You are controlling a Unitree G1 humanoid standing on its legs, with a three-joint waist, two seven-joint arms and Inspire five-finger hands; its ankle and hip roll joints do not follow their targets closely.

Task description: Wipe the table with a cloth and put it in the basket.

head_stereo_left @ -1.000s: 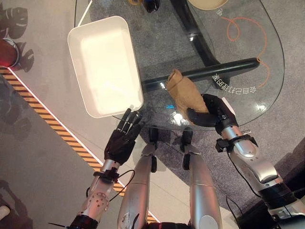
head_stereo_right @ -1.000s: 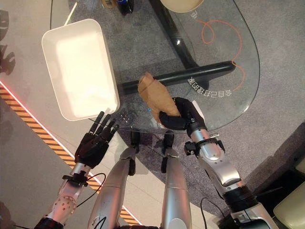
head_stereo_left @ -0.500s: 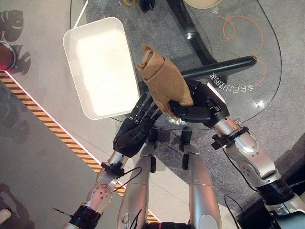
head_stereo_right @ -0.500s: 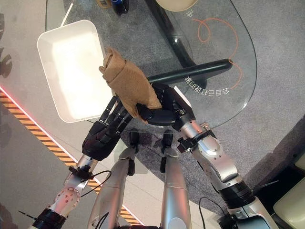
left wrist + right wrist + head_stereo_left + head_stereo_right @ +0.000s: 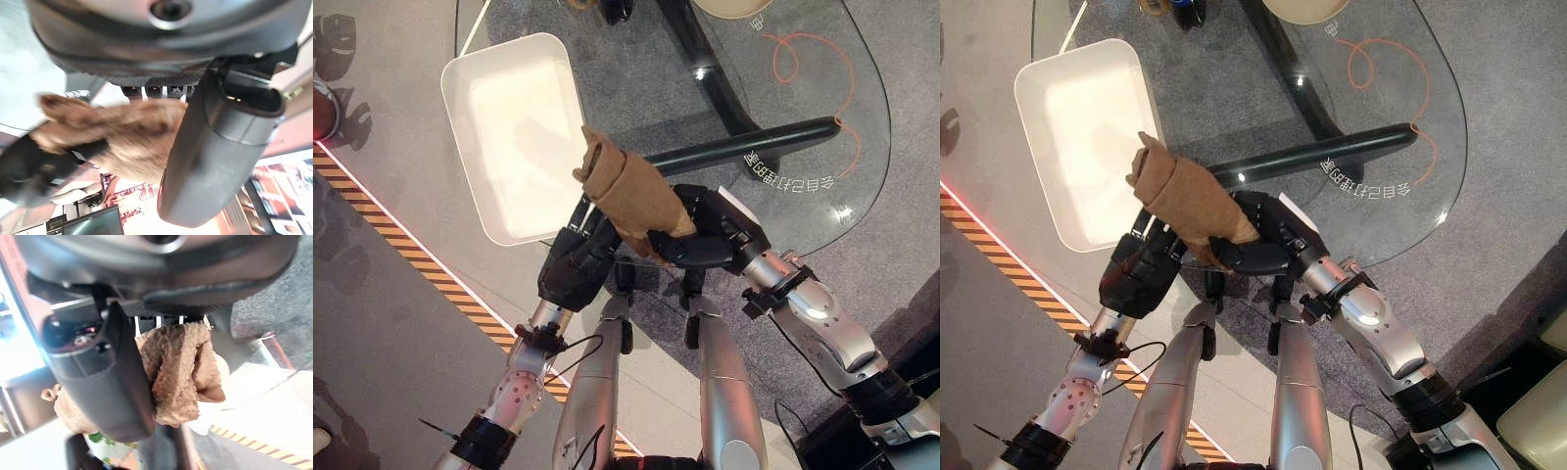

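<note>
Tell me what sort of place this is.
Probably a robot demo or exhibition floor: a rounded glass table with printed lettering, black-and-orange hazard tape on the polished floor, and grey carpet.

light: bright, even | glare: glass table [image 5: 822,117], white basket [image 5: 514,127] washed out | blur: wrist views soft

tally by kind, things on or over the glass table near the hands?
Brown cloth: 1, held up between the right hand and the left hand
White basket: 1, on the table's left edge
Orange looping line: 1, printed on the glass
Glass table: 1
Total: 4
</note>
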